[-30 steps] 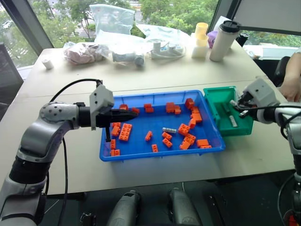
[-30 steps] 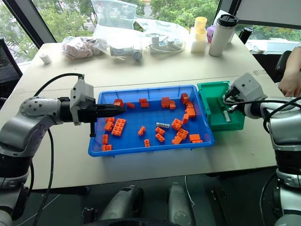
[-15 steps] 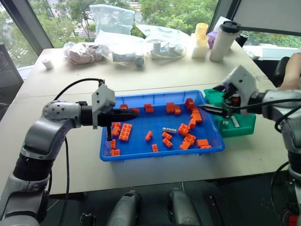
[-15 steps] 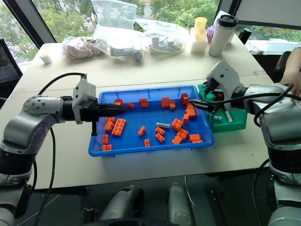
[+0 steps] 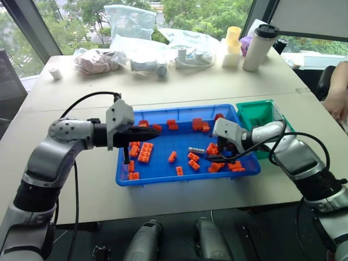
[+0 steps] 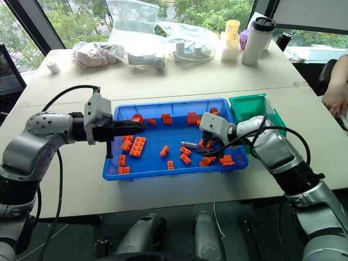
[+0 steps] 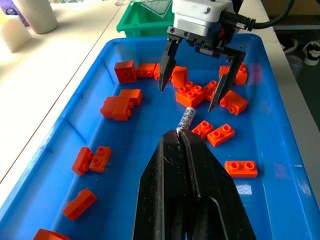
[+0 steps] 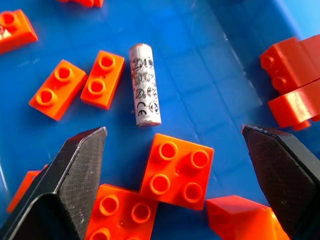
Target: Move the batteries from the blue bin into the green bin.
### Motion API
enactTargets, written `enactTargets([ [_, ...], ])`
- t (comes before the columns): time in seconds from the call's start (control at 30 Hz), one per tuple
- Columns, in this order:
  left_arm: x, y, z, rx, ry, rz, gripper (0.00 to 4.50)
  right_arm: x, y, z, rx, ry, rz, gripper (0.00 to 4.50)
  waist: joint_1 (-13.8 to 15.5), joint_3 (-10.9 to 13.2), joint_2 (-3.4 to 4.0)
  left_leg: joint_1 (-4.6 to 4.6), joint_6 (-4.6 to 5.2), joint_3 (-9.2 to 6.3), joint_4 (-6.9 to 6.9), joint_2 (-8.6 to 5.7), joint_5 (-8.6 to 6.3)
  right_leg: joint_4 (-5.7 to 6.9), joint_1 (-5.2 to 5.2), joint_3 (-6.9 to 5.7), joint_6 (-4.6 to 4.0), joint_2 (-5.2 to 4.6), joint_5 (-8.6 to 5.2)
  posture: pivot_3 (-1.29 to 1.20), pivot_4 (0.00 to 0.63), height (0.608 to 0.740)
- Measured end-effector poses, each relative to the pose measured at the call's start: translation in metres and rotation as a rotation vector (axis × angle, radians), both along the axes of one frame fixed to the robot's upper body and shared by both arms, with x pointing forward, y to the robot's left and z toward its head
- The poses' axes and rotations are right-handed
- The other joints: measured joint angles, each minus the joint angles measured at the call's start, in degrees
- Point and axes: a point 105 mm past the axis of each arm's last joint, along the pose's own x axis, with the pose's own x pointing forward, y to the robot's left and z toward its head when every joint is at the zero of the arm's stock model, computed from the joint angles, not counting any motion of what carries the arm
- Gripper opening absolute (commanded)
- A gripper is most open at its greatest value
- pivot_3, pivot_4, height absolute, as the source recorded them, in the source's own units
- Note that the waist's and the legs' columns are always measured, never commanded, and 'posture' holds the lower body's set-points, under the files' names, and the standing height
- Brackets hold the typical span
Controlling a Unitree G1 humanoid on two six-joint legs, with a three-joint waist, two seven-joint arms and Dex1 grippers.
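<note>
The pale surface [image 5: 179, 87] sits by big windows, with bags and a cup at the back. One battery [image 8: 144, 84] lies among bricks [image 8: 177, 170] in the blue bin [image 5: 163, 176]. The right claw [image 7: 198, 75] hangs wide above it. The left claw [image 7: 180, 137] is closed, holding nothing. The green bin's [image 5: 255, 111] inside is partly hidden.

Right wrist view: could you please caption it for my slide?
Open right claw poised over the battery lying among orange bricks in the blue bin.

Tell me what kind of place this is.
Probably an office or meeting room used for robot trials. Large windows look down on trees, a long pale table holds a travel mug and bagged parts, and a sorting setup of blue bin and green bin sits in front.
</note>
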Motion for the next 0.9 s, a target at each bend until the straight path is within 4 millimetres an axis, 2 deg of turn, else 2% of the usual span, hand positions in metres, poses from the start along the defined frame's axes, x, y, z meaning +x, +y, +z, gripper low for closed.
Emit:
enactTargets([
  [0.07, -0.001, 0.001, 0.002, -0.002, -0.008, 0.005, 0.00, 0.002, 0.006, 0.000, 0.001, -0.014, 0.031, 4.45, 0.0, 0.0, 0.00, 0.01, -0.02, 0.00, 0.00, 0.00, 0.01, 0.00, 0.01, 0.00, 0.00, 0.00, 0.00, 0.00, 0.150, 0.740],
  [0.1, -0.001, 0.000, 0.002, -0.004, -0.008, 0.004, 0.00, 0.004, 0.010, 0.000, 0.009, -0.020, 0.042, 4.06, 0.0, 0.0, -0.01, 0.01, -0.02, -0.01, 0.00, 0.00, 0.01, -0.01, 0.03, 0.00, 0.00, 0.00, 0.00, 0.00, 0.150, 0.740],
  [0.13, -0.001, 0.000, 0.002, -0.004, -0.006, 0.005, 0.00, 0.005, 0.012, -0.001, 0.015, -0.019, 0.044, 3.93, 0.0, 0.0, -0.01, 0.01, -0.03, -0.01, 0.01, -0.01, 0.02, -0.01, 0.03, 0.00, 0.00, 0.00, 0.00, 0.00, 0.150, 0.740],
  [0.17, -0.002, 0.001, 0.001, -0.003, -0.003, 0.007, 0.00, 0.006, 0.015, -0.002, 0.024, -0.017, 0.050, 3.60, 0.1, 0.0, -0.01, 0.01, -0.03, -0.01, 0.01, -0.01, 0.01, -0.01, 0.03, 0.00, 0.00, 0.00, 0.00, 0.00, 0.150, 0.740],
  [0.4, -0.001, 0.001, 0.001, -0.006, -0.002, 0.019, 0.00, 0.006, 0.020, -0.004, 0.020, -0.008, 0.070, 0.12, 0.1, 0.0, -0.01, 0.02, -0.02, -0.02, 0.02, -0.02, 0.01, -0.01, 0.05, -0.01, 0.00, 0.00, 0.00, 0.00, 0.150, 0.740],
  [0.53, 0.000, 0.001, 0.001, -0.006, -0.003, 0.022, 0.00, 0.012, 0.017, 0.004, 0.022, -0.020, 0.025, 0.01, 0.1, 0.0, 0.00, 0.01, -0.02, -0.02, 0.02, -0.03, 0.01, 0.00, 0.02, 0.00, 0.00, 0.00, 0.00, 0.00, 0.150, 0.740],
  [0.63, 0.000, 0.001, 0.001, -0.006, -0.003, 0.022, 0.00, 0.025, 0.013, 0.042, 0.089, -0.104, -0.055, 0.01, 0.1, 0.0, 0.04, -0.01, -0.02, -0.02, 0.02, -0.02, 0.01, 0.00, -0.01, 0.01, 0.00, 0.00, 0.00, 0.00, 0.150, 0.740],
  [0.7, 0.000, 0.001, 0.001, -0.007, -0.004, 0.022, 0.00, 0.037, 0.003, 0.085, 0.155, -0.223, -0.144, 0.01, 0.1, 0.0, 0.05, -0.02, -0.02, -0.02, 0.01, -0.03, 0.01, 0.01, -0.03, 0.02, 0.00, -0.01, 0.00, 0.00, 0.150, 0.740],
  [0.73, 0.000, 0.001, 0.001, -0.007, -0.004, 0.022, 0.00, 0.041, -0.010, 0.108, 0.167, -0.293, -0.210, 0.01, 0.3, 0.0, 0.06, -0.04, -0.02, -0.04, 0.00, -0.05, 0.01, 0.00, -0.02, -0.01, 0.00, -0.03, 0.00, 0.00, 0.150, 0.740],
  [0.77, 0.000, 0.001, 0.001, -0.007, -0.003, 0.022, 0.00, 0.045, -0.034, 0.137, 0.174, -0.382, -0.313, 0.01, 0.9, 0.0, 0.05, -0.04, -0.02, -0.06, 0.00, -0.06, 0.00, -0.06, 0.00, -0.05, 0.00, -0.04, 0.00, 0.00, 0.150, 0.740],
  [0.8, 0.000, 0.001, 0.001, -0.007, -0.003, 0.023, 0.00, 0.043, -0.054, 0.154, 0.172, -0.440, -0.385, 0.01, 1.2, 0.0, 0.02, -0.04, -0.01, -0.06, 0.00, -0.06, -0.01, -0.10, 0.03, -0.05, 0.00, -0.04, 0.00, 0.00, 0.150, 0.740],
  [0.87, 0.000, 0.001, 0.001, -0.010, 0.001, 0.021, 0.00, 0.035, -0.086, 0.164, 0.131, -0.485, -0.492, 0.01, 1.6, 0.0, 0.01, -0.04, 0.07, -0.06, 0.00, -0.07, -0.05, -0.17, 0.08, -0.08, 0.00, -0.07, 0.00, 0.00, 0.150, 0.740],
  [0.9, -0.001, 0.001, 0.001, -0.013, 0.003, 0.019, 0.00, 0.031, -0.098, 0.159, 0.104, -0.474, -0.534, 0.01, 1.6, 0.0, -0.02, -0.04, 0.09, -0.05, 0.00, -0.07, -0.06, -0.19, 0.12, -0.09, 0.00, -0.09, 0.00, 0.00, 0.150, 0.740],
])
